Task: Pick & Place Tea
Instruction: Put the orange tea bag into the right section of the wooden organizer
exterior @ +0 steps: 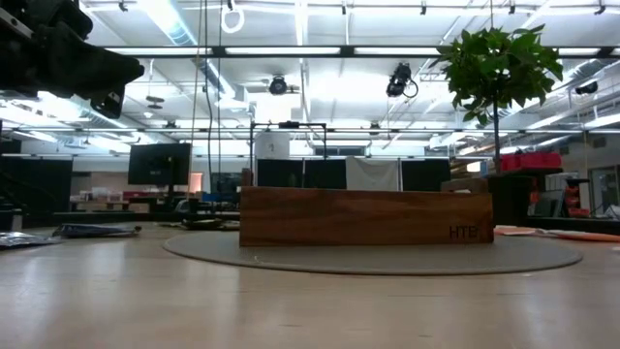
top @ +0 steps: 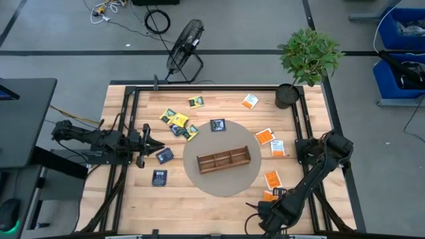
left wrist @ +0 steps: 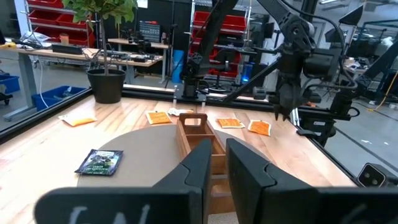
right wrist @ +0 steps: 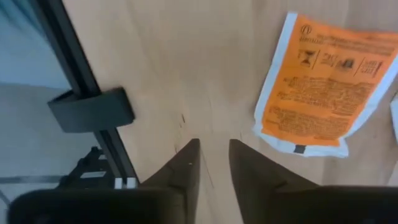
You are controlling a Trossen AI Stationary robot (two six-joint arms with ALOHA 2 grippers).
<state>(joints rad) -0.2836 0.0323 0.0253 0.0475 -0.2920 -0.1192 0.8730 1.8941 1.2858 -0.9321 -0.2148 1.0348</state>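
the brown three-compartment wooden tray (exterior: 366, 216) bears the letters "hte" on its side wall; the orange-and-white sachet's (right wrist: 323, 87) print is unreadable.

Wooden tray (top: 224, 160) on round mat (top: 229, 184), potted plant (top: 307, 56), fan (top: 185, 43)

- Grey floor (top: 66, 40) surrounds the bench (top: 219, 202).
- Black fan (top: 184, 40) and cables (top: 157, 20) lie beyond its far edge.
- Blue bins (top: 402, 46) stand right.
- Ceiling strip lights (exterior: 165, 15) glow.

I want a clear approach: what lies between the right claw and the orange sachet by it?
Only bare wood: in the right wrist view the right claw is apart from the orange sachet.
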